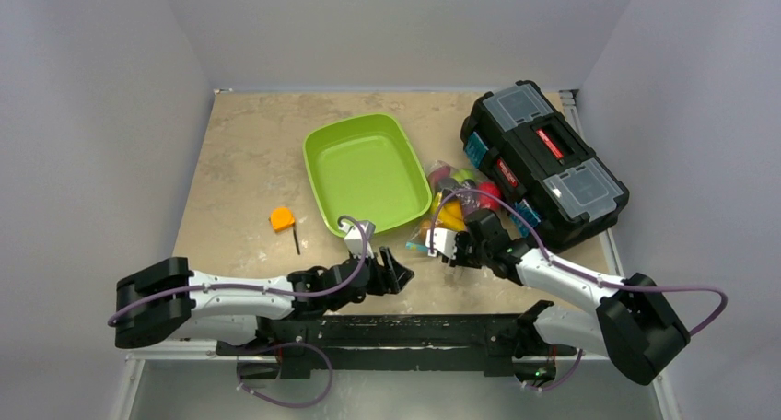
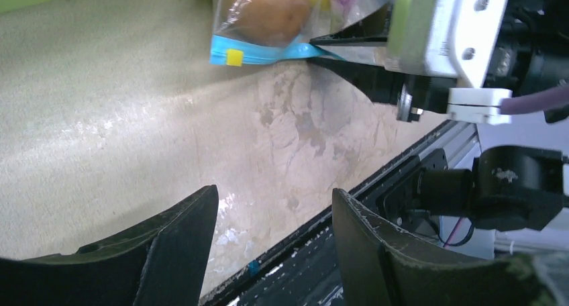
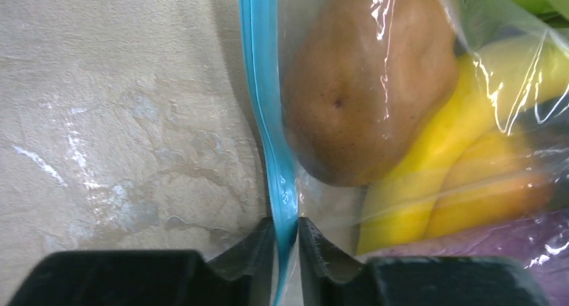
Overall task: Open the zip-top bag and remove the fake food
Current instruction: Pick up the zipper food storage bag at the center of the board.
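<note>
The clear zip-top bag (image 1: 456, 199) lies between the green tray (image 1: 324, 148) and the toolbox, with its light blue zip strip (image 3: 268, 118) at its near end. The fake food inside shows through the plastic: a brown piece (image 3: 362, 78), a yellow banana (image 3: 436, 138), an orange piece (image 3: 490, 185) and a purple piece. My right gripper (image 3: 287, 229) is shut on the zip strip. My left gripper (image 2: 275, 205) is open and empty, low over the table to the left of the bag's mouth. The strip with its yellow slider (image 2: 233, 56) also shows in the left wrist view.
A black toolbox (image 1: 543, 162) with clear lid compartments stands at the right, touching the bag. A small orange block with a black stick (image 1: 284, 222) lies left of the tray. The table's near edge and metal rail (image 1: 405, 328) run just to the near side of both grippers.
</note>
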Robot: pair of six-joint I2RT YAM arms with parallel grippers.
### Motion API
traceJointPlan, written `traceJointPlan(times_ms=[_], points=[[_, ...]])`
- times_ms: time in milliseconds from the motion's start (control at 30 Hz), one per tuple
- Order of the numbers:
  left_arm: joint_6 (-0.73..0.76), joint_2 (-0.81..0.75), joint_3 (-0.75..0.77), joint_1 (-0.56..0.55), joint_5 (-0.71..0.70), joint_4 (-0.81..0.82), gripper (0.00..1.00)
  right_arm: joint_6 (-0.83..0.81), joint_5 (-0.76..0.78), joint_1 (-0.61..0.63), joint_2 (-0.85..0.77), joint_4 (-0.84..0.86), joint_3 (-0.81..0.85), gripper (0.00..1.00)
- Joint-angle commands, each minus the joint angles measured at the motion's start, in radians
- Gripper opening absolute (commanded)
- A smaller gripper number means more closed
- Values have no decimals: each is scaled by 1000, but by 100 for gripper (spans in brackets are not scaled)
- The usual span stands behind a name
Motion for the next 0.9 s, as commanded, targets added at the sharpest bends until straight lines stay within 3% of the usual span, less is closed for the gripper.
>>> traceJointPlan(times_ms=[0, 100, 233, 333, 467, 533, 700, 867], points=[[85, -71, 20, -89, -120, -29, 62, -15, 26, -1, -20, -8, -30, 11], [84, -127, 35, -158, -175, -160, 62, 14, -31, -4, -60, -95, 9, 1], [141, -223, 13, -185, -192, -223, 61, 27, -181, -33, -77, -282, 131, 0], [410, -327, 32, -189, -126, -248, 60, -21, -255, -37, -69, -477, 247, 0], [727, -463, 124, -192, -42, -486, 61, -55, -314, -37, -119, -622, 392, 0], [849, -528, 132, -194, -35, -529, 62, -64, -339, -38, -122, -695, 469, 0], [1145, -636, 94, -193, -31, -425, 67, -70, -423, -67, -92, -857, 672, 0], [1279, -589, 112, -191, -24, -337, 70, -39, -480, -150, -97, -874, 767, 0]])
